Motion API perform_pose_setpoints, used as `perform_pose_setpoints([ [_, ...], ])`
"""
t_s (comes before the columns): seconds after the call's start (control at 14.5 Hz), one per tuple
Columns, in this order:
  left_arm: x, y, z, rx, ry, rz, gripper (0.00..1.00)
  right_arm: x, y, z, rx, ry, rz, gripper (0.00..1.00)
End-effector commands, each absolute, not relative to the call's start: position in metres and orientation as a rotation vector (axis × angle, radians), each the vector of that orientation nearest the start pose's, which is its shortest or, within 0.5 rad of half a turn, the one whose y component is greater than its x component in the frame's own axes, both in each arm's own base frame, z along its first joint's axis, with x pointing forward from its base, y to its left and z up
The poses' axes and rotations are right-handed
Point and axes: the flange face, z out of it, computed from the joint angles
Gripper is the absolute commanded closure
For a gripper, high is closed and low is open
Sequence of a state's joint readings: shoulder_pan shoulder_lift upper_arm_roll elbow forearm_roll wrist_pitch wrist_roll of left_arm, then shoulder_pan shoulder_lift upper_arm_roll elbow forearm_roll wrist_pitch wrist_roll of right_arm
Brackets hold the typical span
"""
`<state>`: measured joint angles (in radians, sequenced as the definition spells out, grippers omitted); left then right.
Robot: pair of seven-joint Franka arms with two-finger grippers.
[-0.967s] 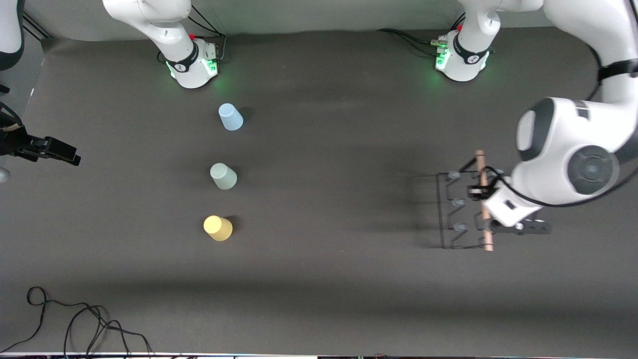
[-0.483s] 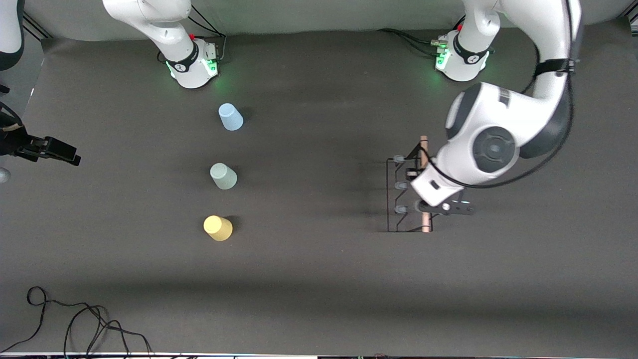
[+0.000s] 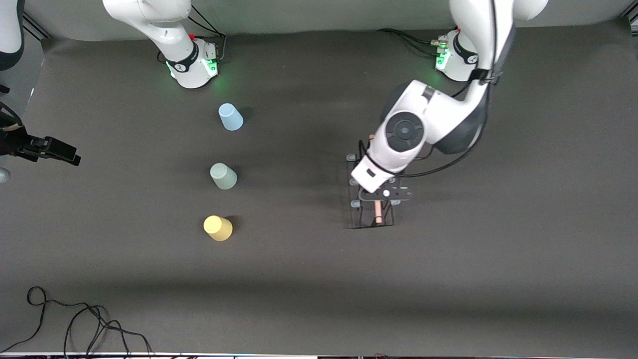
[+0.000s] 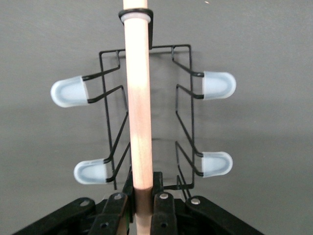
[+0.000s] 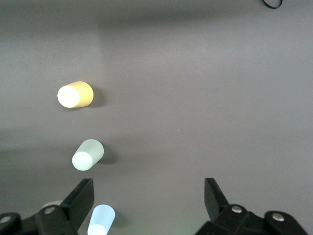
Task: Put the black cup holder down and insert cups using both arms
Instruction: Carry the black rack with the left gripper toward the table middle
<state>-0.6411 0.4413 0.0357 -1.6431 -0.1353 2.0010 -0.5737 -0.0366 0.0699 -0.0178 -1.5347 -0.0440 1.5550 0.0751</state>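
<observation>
Black cup holder (image 4: 146,122) hangs over mid-table, toward the left arm's end; thin stiff wire, likely light but prone to swing, so the wooden rod handle (image 4: 138,98) is the sound hold. Left gripper (image 4: 145,205) is clamped tight on that rod. Three cups (image 3: 224,176), upended, probably light and slick, stand well apart from it; right gripper (image 5: 149,198) waits above them, jaws wide, empty.

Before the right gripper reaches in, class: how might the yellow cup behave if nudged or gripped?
The yellow cup stands mouth down and tapers, so a low nudge would probably slide it, a high one tip it. On its side it would likely roll in a curve. It looks like thin plastic, likely light and easily squashed.
</observation>
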Motion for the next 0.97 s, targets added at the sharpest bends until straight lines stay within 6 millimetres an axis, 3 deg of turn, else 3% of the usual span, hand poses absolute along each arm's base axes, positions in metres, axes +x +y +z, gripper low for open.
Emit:
perform_pose_setpoints([
  [0.0,0.535,-0.395,0.363,-3.191,-0.076,0.169,1.0,0.571,-0.037,0.603,-3.193,0.186,0.078,0.0],
  [0.48,0.519,-0.426,0.368,-3.238,-0.016,0.122,1.0,0.571,-0.037,0.603,-3.193,0.186,0.081,0.0],
  [0.9,0.498,-0.456,0.348,-3.229,-0.03,0.132,1.0,0.571,-0.037,0.603,-3.193,0.186,0.081,0.0],
])
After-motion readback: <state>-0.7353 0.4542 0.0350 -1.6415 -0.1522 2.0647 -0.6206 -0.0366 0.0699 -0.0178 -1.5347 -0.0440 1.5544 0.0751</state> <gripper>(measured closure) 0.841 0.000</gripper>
